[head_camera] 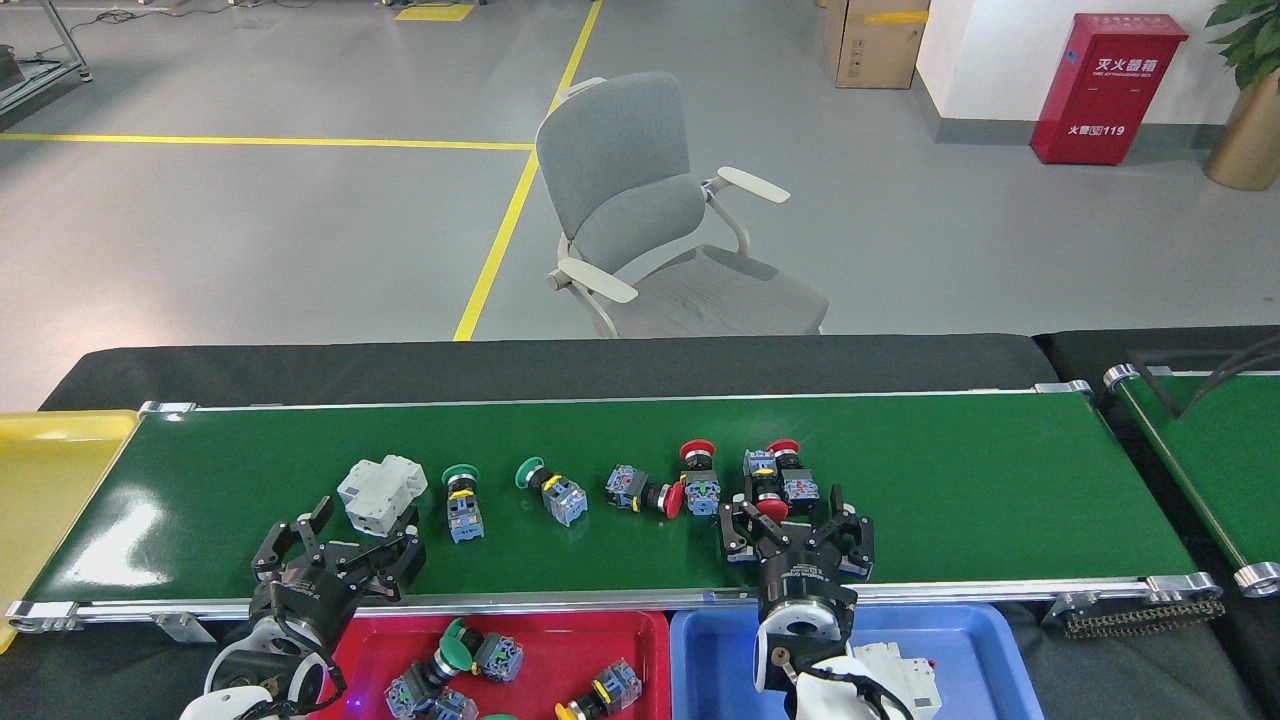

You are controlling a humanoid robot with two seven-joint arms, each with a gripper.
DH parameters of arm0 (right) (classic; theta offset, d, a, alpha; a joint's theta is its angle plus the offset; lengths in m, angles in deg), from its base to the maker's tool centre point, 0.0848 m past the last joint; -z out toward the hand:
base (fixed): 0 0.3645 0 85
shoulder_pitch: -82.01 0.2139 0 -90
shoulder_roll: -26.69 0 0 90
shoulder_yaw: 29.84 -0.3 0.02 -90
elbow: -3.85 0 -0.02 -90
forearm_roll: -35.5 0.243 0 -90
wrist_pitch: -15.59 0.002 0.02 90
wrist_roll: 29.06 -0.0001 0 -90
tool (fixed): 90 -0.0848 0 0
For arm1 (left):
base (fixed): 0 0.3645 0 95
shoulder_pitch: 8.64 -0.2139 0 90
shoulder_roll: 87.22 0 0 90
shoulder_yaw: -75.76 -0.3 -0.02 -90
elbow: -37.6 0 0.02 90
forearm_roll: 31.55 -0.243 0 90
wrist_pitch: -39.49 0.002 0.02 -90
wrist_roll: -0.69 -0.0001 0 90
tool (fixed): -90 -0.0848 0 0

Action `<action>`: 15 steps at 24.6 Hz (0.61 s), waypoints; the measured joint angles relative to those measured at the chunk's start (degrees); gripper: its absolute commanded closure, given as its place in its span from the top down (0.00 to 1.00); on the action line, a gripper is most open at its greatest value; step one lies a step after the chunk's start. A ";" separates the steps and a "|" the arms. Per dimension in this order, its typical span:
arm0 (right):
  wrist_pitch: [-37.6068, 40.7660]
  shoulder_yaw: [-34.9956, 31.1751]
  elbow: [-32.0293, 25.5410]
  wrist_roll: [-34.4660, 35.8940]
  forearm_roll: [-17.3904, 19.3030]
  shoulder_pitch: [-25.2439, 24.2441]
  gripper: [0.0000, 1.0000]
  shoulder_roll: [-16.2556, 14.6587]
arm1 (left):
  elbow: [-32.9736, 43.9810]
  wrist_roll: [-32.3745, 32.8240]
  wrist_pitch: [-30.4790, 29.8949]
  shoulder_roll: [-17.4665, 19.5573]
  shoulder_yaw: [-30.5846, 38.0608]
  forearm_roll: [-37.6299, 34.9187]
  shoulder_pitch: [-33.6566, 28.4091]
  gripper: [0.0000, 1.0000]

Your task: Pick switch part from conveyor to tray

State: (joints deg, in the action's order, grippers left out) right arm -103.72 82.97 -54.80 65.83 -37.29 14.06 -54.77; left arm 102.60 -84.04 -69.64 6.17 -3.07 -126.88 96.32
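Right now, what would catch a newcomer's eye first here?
Probably the long green conveyor across the middle, carrying a row of small switch parts with red and green caps. Two black grippers reach over its near edge: the left gripper by a white block, the right gripper at the red-capped cluster. Behind stands an empty grey chair.

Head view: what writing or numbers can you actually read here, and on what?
"119", beside Chinese characters too small to read: red cabinet.
Brand lettering on the left gripper and right gripper: too small to read.
Cardboard box: no readable print.
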 measured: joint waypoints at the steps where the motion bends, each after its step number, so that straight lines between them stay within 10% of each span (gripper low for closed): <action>1: 0.10 0.00 0.66 0.00 0.22 0.65 0.98 0.03 | -0.47 -0.24 0.29 0.16 -0.05 -0.13 0.41 0.81; 2: 0.63 0.00 1.38 -0.01 0.36 1.22 0.93 0.03 | -0.78 -0.55 0.55 0.47 -0.12 -0.22 0.74 0.64; 4: 1.93 0.09 2.43 0.02 0.40 1.76 0.52 0.04 | -1.03 -1.15 0.75 1.52 -0.48 -0.24 1.10 0.26; 6: 3.79 0.26 3.55 0.07 0.31 1.87 0.23 0.05 | -1.32 -1.41 0.84 2.59 -1.40 -0.14 1.18 0.09; 15: 10.75 0.84 -1.14 -0.23 0.05 1.07 0.08 -0.04 | 0.54 -2.60 -0.58 2.92 -1.84 6.27 -0.02 0.04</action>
State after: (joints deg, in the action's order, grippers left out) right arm -92.97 83.81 -55.94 65.60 -37.24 15.13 -54.80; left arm 103.14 -86.65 -70.21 9.09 -4.91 -120.61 96.29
